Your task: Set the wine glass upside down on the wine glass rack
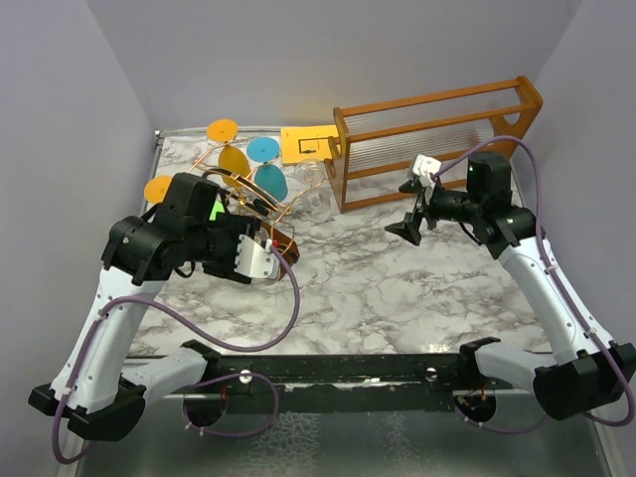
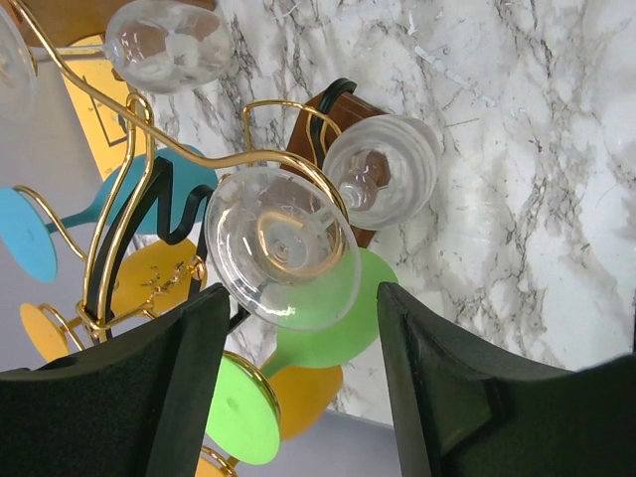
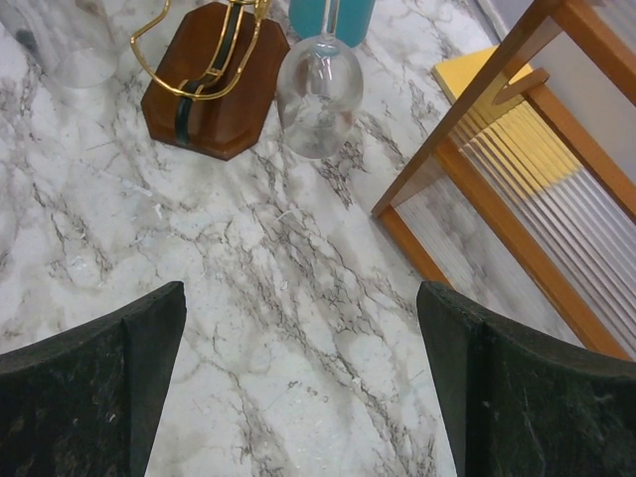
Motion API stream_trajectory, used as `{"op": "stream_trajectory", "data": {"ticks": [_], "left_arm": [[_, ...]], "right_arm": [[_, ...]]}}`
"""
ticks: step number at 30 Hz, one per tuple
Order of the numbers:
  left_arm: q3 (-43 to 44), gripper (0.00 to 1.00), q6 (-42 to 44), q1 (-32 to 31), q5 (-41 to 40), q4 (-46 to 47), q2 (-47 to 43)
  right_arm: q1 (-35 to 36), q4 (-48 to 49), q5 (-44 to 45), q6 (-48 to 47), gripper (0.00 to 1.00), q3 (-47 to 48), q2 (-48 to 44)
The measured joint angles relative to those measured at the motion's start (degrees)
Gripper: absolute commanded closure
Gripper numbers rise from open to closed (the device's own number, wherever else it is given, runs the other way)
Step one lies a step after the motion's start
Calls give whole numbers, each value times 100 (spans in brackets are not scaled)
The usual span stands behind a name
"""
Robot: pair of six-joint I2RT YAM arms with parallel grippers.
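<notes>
The wine glass rack (image 2: 129, 199), gold wire arms and a black curved piece on a brown base (image 3: 214, 79), stands at the back left (image 1: 248, 189). A clear wine glass (image 2: 283, 248) hangs upside down on a gold arm, its foot in the wire and its bowl (image 2: 383, 179) over the base. My left gripper (image 2: 298, 397) is open and empty, with its fingers (image 2: 189, 378) just short of that foot; in the top view it sits by the rack (image 1: 270, 243). My right gripper (image 3: 298, 397) is open and empty over bare marble (image 1: 407, 227).
Green (image 2: 338, 318), orange, blue and teal glasses hang on the rack, and another clear glass (image 3: 318, 84) hangs on its right side. A large orange-brown wooden frame with clear rods (image 1: 437, 139) stands at the back right, with a yellow card (image 1: 306, 144) beside it.
</notes>
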Motion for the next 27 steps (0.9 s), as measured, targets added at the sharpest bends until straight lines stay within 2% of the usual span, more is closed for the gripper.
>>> {"op": "stream_trajectory", "data": {"ticks": [6, 9, 12, 14, 20, 24, 27], "left_arm": [[26, 20, -417, -4, 31, 37, -195], [26, 14, -944, -4, 28, 295, -323], [-24, 1, -1631, -4, -33, 791, -531], [-114, 1, -2227, 13, -221, 1228, -743], [-420, 1, -4063, 476, -1596, 2850, -1115], [-584, 1, -4892, 745, -2771, 3770, -979], [-673, 1, -5388, 981, -3353, 4214, -868]], "right_arm": [[0, -260, 522, 85, 0, 177, 2], [0, -435, 1021, 260, 0, 195, 44], [0, -592, 1482, 479, 0, 275, 111], [0, -673, 1764, 616, 0, 341, 129], [0, -669, 2636, 1139, 0, 400, 138], [0, -584, 3480, 1421, 1, 424, 162], [0, -404, 4017, 1569, 0, 426, 122]]}}
